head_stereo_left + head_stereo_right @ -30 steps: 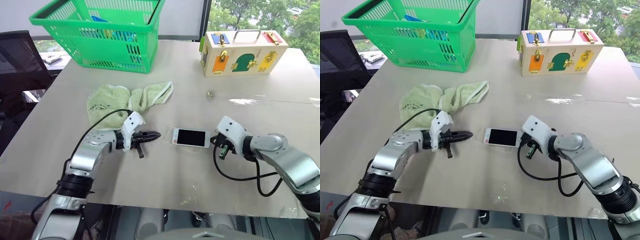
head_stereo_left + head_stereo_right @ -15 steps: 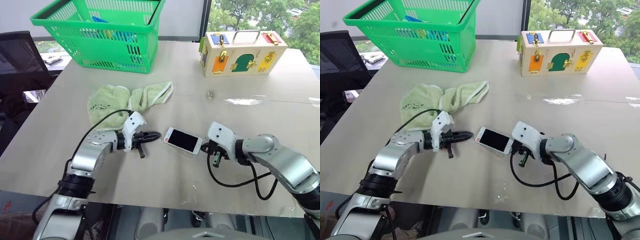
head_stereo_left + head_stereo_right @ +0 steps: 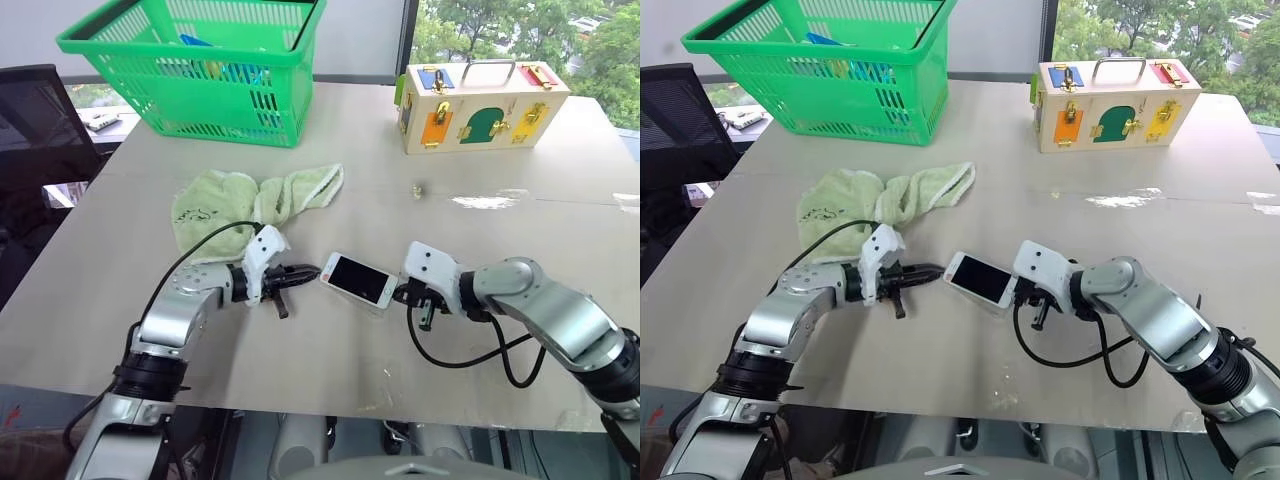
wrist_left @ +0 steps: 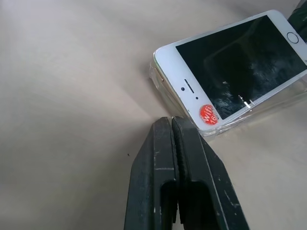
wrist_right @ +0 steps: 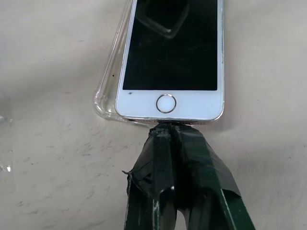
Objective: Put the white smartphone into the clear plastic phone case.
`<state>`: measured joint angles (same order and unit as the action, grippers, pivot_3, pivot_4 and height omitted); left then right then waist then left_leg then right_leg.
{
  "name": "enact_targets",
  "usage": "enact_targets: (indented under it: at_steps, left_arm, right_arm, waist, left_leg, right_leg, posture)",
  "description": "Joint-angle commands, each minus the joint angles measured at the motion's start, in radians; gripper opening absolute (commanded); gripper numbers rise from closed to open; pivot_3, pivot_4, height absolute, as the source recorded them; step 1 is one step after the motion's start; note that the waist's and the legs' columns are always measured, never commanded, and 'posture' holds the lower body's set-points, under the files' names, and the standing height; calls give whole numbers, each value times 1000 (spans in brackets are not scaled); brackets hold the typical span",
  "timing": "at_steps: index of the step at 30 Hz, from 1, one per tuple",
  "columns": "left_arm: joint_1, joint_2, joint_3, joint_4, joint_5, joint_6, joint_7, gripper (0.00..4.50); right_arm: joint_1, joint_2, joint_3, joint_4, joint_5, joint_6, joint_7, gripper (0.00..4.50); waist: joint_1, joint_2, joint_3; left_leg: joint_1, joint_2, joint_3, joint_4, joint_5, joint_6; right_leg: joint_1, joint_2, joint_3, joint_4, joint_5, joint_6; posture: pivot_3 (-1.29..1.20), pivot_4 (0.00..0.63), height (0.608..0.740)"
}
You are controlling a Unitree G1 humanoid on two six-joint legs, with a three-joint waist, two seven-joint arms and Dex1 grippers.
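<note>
While both arms sit low over the table (image 3: 560, 240), I see the white smartphone (image 3: 357, 279) lying screen up near the table's middle, between the two grippers and turned at a slant. It rests on top of the clear plastic phone case (image 5: 109, 81), skewed against it rather than seated inside: in the right wrist view the case's rim and a rounded corner stick out along one long side of the phone, and in the left wrist view a strip of the case shows under the earpiece end. A round red sticker (image 4: 207, 113) sits on the white bezel at that end.

My left gripper (image 4: 171, 123) has its two black fingers pressed together, holding nothing. Its tip is just beside the earpiece corner of the phone and the case edge; I cannot tell whether it touches them.

My right gripper (image 5: 168, 127) is also pressed together with nothing between the fingers, and its tip meets the phone's short edge just below the round home button (image 5: 166, 103).

Farther back on the table lie a crumpled green towel (image 3: 258, 199), a green plastic basket (image 3: 195, 65) and a wooden box with coloured latches (image 3: 484, 103).
</note>
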<state>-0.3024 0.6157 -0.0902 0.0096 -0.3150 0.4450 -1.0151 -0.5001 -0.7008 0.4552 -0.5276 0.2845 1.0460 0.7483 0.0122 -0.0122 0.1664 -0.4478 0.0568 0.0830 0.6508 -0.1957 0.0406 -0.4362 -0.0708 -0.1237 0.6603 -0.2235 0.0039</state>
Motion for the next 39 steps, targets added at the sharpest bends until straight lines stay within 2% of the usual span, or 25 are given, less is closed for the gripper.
enact_targets:
  at_steps: [1,9,19,22,25,31,35,39]
  left_arm:
    - [23,-32,-46,-71,-22,30,-10,54]
    - [44,-31,-6,-93,-30,60,10,54]
    - [51,-9,34,-95,-59,62,4,54]
    - [54,-6,59,-112,-94,63,-10,54]
    - [70,11,110,-142,-155,68,-47,54]
    - [123,83,173,-170,-207,63,-107,54]
    - [156,110,192,-159,-200,39,-110,54]
    - [178,104,199,-161,-198,22,-92,54]
  right_arm:
    - [-18,8,-20,17,-4,-66,19,0]
    - [60,-112,-134,-39,69,-58,110,0]
    - [169,-109,-305,-112,207,-25,111,0]
    - [160,-82,-249,-134,245,-38,136,0]
    - [131,-39,-139,-87,199,-90,138,0]
    - [103,6,-21,28,111,-199,146,0]
    - [98,19,16,100,40,-260,135,0]
    - [89,-9,-19,140,0,-288,132,0]
  waist:
    - [0,0,0]
    - [10,0,0]
    - [3,0,0]
    - [1,0,0]
    - [0,-1,1]
    - [2,-1,1]
    - [3,0,1]
    - [3,0,1]
  left_leg:
    - [0,0,0,0,0,0]
    - [0,0,-1,2,0,0]
    - [0,0,-3,2,0,0]
    - [0,0,-4,2,0,0]
    - [0,1,-4,2,0,0]
    - [0,0,-4,2,0,0]
    - [0,0,-4,2,0,0]
    - [0,0,-4,2,0,0]
  right_leg:
    - [0,0,0,0,0,0]
    - [2,-1,0,0,0,0]
    - [2,-1,0,0,0,0]
    - [2,0,0,0,0,0]
    - [2,0,0,0,0,0]
    - [2,0,0,0,0,0]
    - [2,0,0,0,0,-1]
    - [2,0,-1,0,0,-1]
  posture:
    - [0,150,740]
    - [0,150,740]
    - [0,150,740]
    - [0,150,740]
    - [0,150,740]
    - [0,150,740]
    - [0,150,740]
    - [0,150,740]
